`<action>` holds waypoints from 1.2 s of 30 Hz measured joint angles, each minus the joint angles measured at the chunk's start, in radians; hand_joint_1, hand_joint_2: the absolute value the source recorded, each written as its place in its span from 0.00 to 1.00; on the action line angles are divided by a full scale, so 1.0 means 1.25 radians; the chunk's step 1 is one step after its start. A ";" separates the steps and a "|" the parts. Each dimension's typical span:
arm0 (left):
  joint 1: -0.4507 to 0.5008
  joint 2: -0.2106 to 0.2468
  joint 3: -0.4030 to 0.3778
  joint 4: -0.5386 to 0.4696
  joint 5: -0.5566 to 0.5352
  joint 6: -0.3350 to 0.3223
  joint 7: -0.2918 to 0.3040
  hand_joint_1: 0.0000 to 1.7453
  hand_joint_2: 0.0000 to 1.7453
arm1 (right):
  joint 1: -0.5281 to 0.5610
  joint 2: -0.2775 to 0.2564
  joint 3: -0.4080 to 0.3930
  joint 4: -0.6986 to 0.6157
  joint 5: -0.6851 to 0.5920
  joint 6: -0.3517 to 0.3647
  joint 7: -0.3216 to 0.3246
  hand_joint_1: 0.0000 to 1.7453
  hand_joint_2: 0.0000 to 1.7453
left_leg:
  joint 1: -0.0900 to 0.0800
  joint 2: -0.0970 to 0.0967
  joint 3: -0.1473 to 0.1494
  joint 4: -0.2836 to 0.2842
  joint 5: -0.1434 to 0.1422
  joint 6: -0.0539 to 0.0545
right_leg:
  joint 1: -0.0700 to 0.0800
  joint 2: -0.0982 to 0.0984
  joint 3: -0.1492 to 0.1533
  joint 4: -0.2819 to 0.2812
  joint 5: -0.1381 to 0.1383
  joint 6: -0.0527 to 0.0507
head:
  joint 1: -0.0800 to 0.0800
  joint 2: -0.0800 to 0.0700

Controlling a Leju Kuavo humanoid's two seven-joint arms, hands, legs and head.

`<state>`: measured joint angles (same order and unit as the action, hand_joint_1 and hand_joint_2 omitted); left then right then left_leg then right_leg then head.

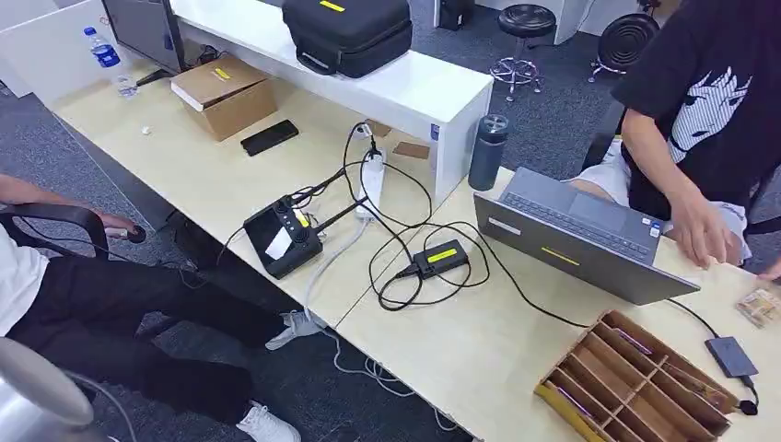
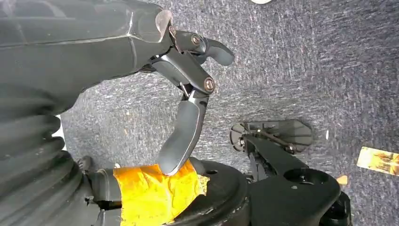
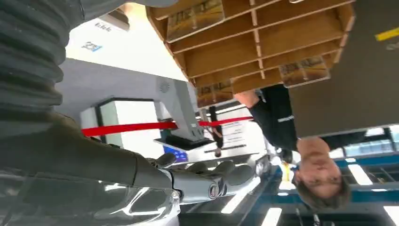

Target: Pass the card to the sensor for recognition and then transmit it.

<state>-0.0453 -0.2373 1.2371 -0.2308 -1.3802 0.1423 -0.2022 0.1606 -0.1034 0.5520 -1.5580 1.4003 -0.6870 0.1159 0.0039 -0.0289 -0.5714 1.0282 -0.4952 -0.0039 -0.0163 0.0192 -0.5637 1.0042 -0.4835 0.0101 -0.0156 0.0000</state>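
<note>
A wooden divider box (image 1: 635, 382) stands at the table's near right corner, with cards (image 3: 303, 70) lying in some of its slots. Just right of the box lies a small dark sensor (image 1: 732, 355) on a cable. A small stack of cards (image 1: 761, 306) rests at the right edge of the table. My left hand (image 2: 188, 89) hangs above the carpet with its fingers apart and holds nothing. My right hand (image 3: 207, 181) is below the box (image 3: 254, 42), fingers stretched out, nothing in them. A loose card (image 2: 378, 160) lies on the floor.
A person in a black shirt reaches a hand (image 1: 702, 235) over the table behind an open grey laptop (image 1: 580, 235). Cables, a power brick (image 1: 440, 258) and a black device (image 1: 284, 238) lie mid-table. Another person (image 1: 55, 295) sits at the left.
</note>
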 joint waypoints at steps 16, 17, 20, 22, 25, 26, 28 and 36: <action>-0.008 -0.001 -0.001 0.000 -0.010 0.004 0.016 0.00 1.00 | -0.054 0.032 -0.019 0.158 -0.021 -0.001 0.093 0.00 1.00 | 0.000 0.000 0.000 0.000 0.000 0.000 | 0.000 0.000 0.000 0.000 0.000 0.000 | 0.000 0.000; -0.008 -0.002 -0.001 0.000 -0.010 0.004 0.016 0.00 1.00 | -0.055 0.034 -0.020 0.163 -0.026 -0.001 0.091 0.00 1.00 | 0.000 0.000 0.000 0.000 0.000 0.000 | 0.000 0.000 0.000 0.000 0.000 0.000 | 0.000 0.000; -0.008 -0.002 -0.001 0.000 -0.012 0.005 0.017 0.00 1.00 | -0.056 0.039 -0.027 0.172 -0.028 -0.001 0.082 0.00 1.00 | 0.000 0.000 0.000 0.000 0.000 0.000 | 0.000 0.000 0.000 0.000 0.000 0.000 | 0.000 0.000; -0.008 -0.002 -0.001 0.000 -0.013 0.005 0.017 0.00 1.00 | -0.058 0.045 -0.032 0.177 -0.028 -0.001 0.072 0.00 1.00 | 0.000 0.000 0.000 0.000 0.000 0.000 | 0.000 0.000 0.000 0.000 0.000 0.000 | 0.000 0.000; -0.008 -0.002 -0.001 0.000 -0.015 0.005 0.017 0.00 1.00 | -0.063 0.052 -0.035 0.184 -0.027 -0.001 0.064 0.00 1.00 | 0.000 0.000 0.000 0.000 0.000 0.000 | 0.000 0.000 0.000 0.000 0.000 0.000 | 0.000 0.000; -0.009 -0.002 -0.002 0.000 -0.016 0.005 0.017 0.00 1.00 | -0.065 0.055 -0.036 0.187 -0.027 -0.001 0.063 0.00 1.00 | 0.000 0.000 0.000 0.000 0.000 0.000 | 0.000 0.000 0.000 0.000 0.000 0.000 | 0.000 0.000; -0.009 -0.002 -0.002 0.000 -0.017 0.005 0.017 0.00 1.00 | -0.069 0.060 -0.036 0.192 -0.027 -0.001 0.059 0.00 1.00 | 0.000 0.000 0.000 0.000 0.000 0.000 | 0.000 0.000 0.000 0.000 0.000 0.000 | 0.000 0.000; -0.009 -0.002 -0.007 0.000 -0.023 0.005 0.017 0.00 1.00 | -0.095 0.079 -0.035 0.222 -0.044 -0.001 0.043 0.00 1.00 | 0.000 0.000 0.000 0.000 0.000 0.000 | 0.000 0.000 0.000 0.000 0.000 0.000 | 0.000 0.000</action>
<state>-0.0565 -0.2403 1.2280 -0.2308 -1.4092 0.1480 -0.1808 0.0423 -0.0042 0.5077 -1.2803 1.3451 -0.6882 0.1701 0.0039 -0.0288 -0.5713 1.0283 -0.4951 -0.0040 -0.0163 0.0192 -0.5637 1.0043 -0.4834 0.0101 -0.0156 0.0000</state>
